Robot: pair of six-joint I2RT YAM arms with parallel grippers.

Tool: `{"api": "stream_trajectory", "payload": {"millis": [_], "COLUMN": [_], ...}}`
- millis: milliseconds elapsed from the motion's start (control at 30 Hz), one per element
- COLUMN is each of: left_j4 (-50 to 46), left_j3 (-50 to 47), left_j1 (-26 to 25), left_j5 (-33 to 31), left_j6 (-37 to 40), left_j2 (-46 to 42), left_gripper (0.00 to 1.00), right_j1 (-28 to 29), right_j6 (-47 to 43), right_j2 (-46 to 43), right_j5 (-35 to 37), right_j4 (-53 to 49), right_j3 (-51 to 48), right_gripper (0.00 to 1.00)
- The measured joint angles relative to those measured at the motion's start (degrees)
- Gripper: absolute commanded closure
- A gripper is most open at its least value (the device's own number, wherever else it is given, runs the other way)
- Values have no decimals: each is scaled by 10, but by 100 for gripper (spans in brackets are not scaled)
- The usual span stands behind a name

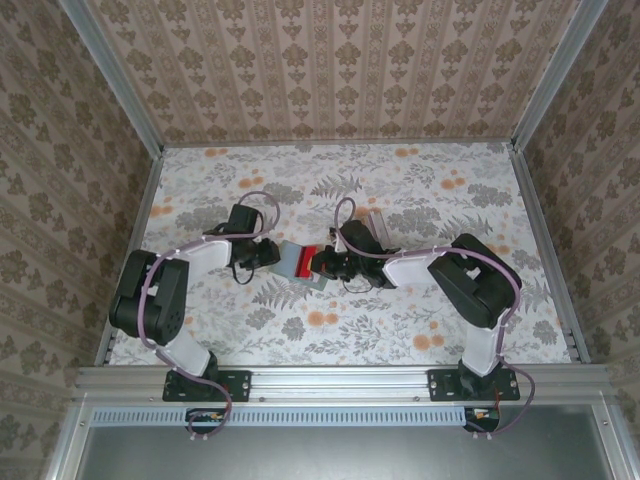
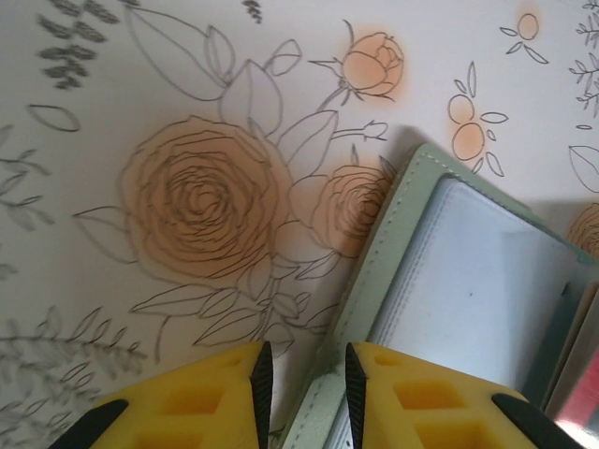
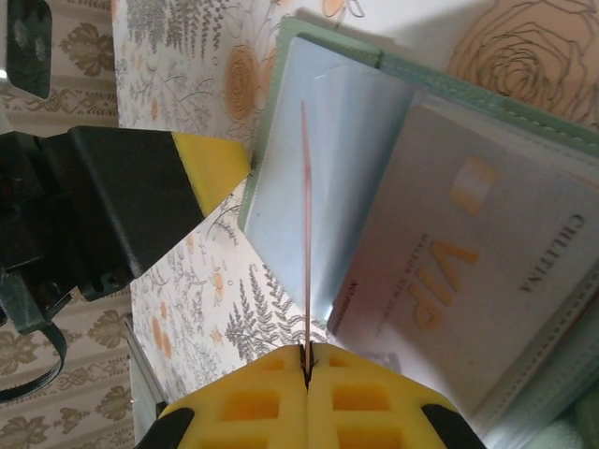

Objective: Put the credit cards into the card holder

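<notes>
Right wrist view: the right gripper (image 3: 306, 369) has its fingers pressed together on the bottom edge of the red card (image 3: 305, 234), seen edge-on. The card stands straight out from the tips, its far end over the open holder (image 3: 346, 150). Just right of the blade lie the clear sleeves, and one of them has a VIP card (image 3: 468, 271) in it. To the left, one left finger (image 3: 211, 164) points at the holder's outer edge.

The left gripper (image 2: 304, 374) has its fingers a narrow gap apart. The holder's green cover edge runs into that gap, but I cannot tell whether it is clamped or only steadied. Beyond the tips is the flowered table (image 2: 187, 187).

The step, as I judge it, is feeding the card into a free sleeve. To do it well:
- Keep the pinch firm and low so most of the card leads.
- Roll the wrist until the card lies parallel to the sleeve's face. Edge-on, it would butt against the plastic.
- Aim the leading corner at the sleeve mouth, then slide along the pocket, not down into it.
- Let the left arm hold the cover steady, since the soft holder may skid or fold shut.
- Release only once the card is well seated.
</notes>
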Motion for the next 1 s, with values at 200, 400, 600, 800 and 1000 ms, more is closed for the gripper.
{"api": "stream_trajectory", "payload": {"millis": [200, 400, 600, 800, 1000], "left_j4": [36, 64, 92, 108, 108], "left_j3": [-20, -40, -63, -75, -76], "left_j1": [0, 3, 3, 3, 3], "left_j5": [13, 21, 22, 22, 22], "left_j6": [0, -1, -3, -6, -6], "left_j2": [1, -7, -19, -26, -27], "left_gripper": [72, 73, 73, 73, 73], "right_j1": [0, 0, 0, 0, 0], "right_j6": [22, 47, 62, 69, 70], "right_j2": [9, 34, 45, 59, 61], "right_j5": [15, 15, 15, 12, 7], "right_j4": [10, 27, 42, 47, 43], "right_j3": [0, 3, 8, 27, 33], "right_gripper": [99, 99, 99, 99, 99]}}
